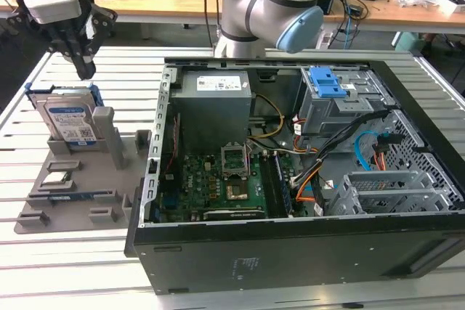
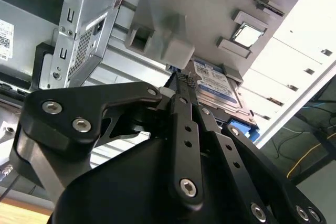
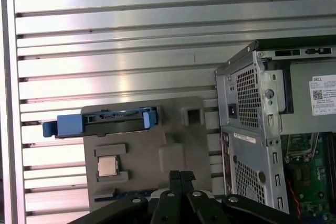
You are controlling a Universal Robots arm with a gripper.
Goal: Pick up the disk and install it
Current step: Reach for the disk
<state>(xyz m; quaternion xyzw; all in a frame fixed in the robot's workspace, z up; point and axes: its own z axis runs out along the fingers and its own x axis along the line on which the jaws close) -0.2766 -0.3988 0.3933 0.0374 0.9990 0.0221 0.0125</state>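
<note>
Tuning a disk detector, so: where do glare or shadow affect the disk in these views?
In the exterior view the disk is evenly lit, while the slatted table gleams. In the second wrist view the slats beyond the disk wash out white and the gripper looms dark. In the first wrist view the light is even.

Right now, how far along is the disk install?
Nothing looks done: the disk stands upright in its grey holder, outside the open computer case. In hand: nothing; the gripper hovers above the disk, fingers shut. Left: grasping and installing it.
</note>
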